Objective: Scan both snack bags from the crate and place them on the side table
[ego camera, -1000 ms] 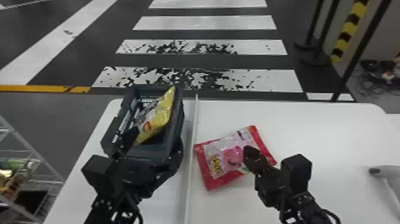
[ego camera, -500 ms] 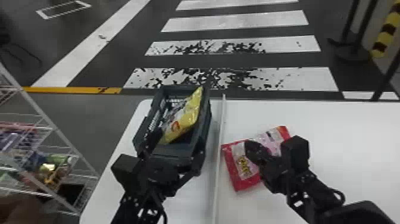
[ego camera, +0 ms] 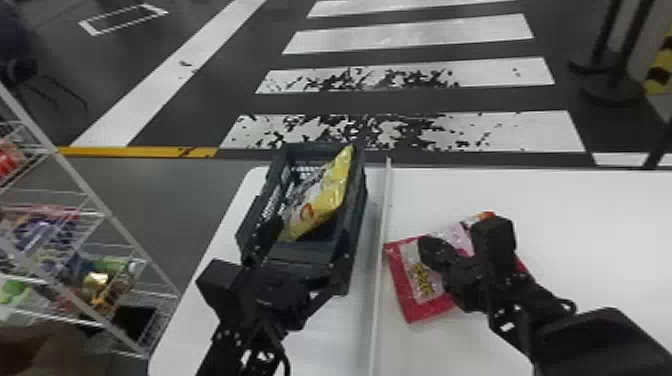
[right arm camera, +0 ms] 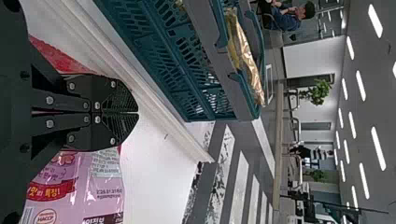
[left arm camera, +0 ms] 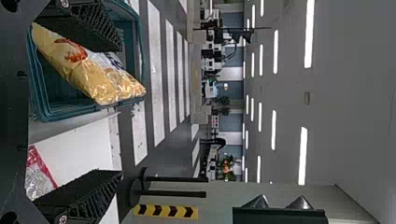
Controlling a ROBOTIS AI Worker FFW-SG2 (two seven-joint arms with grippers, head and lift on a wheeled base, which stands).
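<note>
Held left claw (left arm camera: 120,110) wide, seemingly to grip yellow bag (ego camera: 320,200) ahead in crate (ego camera: 354,215); held right claw (right arm camera: 138,113) together over pink bag (ego camera: 430,307)

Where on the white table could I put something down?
The tabletop is bare right of the red bag and beyond it, to the far edge. Crowded: the crate, with its yellow bag and the left end effector, and the red bag, below the right end effector.
</note>
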